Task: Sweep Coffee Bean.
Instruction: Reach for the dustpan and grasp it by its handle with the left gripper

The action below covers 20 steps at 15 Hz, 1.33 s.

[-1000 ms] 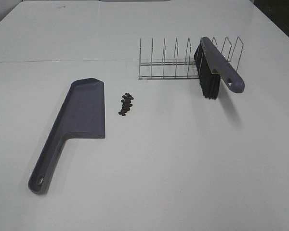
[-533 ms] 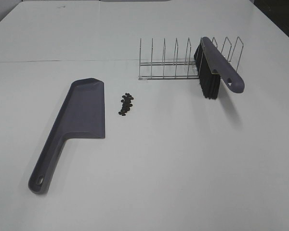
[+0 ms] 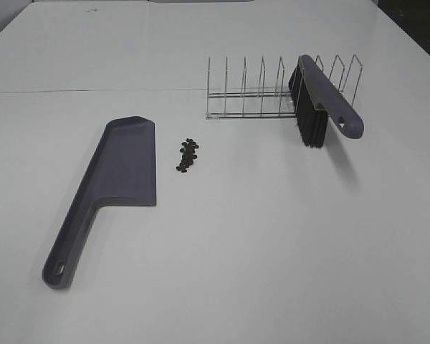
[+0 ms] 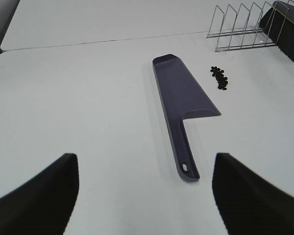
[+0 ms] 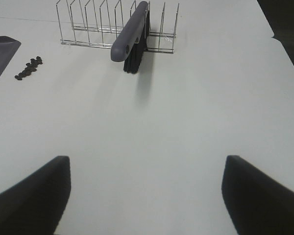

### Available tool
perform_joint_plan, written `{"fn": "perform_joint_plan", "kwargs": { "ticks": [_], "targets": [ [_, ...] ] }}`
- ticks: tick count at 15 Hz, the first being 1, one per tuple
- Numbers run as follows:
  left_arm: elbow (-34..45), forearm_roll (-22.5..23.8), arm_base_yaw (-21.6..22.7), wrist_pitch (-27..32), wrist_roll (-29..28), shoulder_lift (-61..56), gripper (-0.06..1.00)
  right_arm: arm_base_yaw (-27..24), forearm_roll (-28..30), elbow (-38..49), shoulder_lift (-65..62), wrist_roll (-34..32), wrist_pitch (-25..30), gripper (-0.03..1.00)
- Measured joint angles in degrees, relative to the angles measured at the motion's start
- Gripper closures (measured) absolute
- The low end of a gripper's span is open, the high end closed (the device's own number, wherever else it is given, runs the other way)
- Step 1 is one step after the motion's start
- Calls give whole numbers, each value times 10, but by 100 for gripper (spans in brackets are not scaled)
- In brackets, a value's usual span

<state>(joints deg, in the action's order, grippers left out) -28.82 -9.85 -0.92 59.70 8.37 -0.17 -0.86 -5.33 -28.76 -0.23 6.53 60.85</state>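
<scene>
On the tabletop (image 3: 272, 251) the dustpan (image 3: 122, 168) lies left of centre, its handle pointing toward the near left corner. The coffee bean (image 3: 188, 154) cluster sits just right of the pan, not touching it. Behind and to the right, toward the far edge, stands the wire rack (image 3: 251, 93), with the brush (image 3: 319, 100) propped in its right end.

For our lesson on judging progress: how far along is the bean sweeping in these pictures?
Done: nothing; the coffee beans lie in a cluster on the table beside the dustpan, whose tray is bare. In hand: nothing; the left pincer and right pincer are open and empty, and the brush rests in the wire rack. Left: pick up brush and dustpan, sweep the beans in.
</scene>
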Motion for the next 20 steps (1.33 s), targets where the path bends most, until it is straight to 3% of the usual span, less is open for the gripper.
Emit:
{"fn": "perform_joint_plan", "kwargs": {
  "ticks": [20],
  "targets": [
    [0,0,0,0,0,0,23,0,0,0,0,0,0,23]
  ]
}}
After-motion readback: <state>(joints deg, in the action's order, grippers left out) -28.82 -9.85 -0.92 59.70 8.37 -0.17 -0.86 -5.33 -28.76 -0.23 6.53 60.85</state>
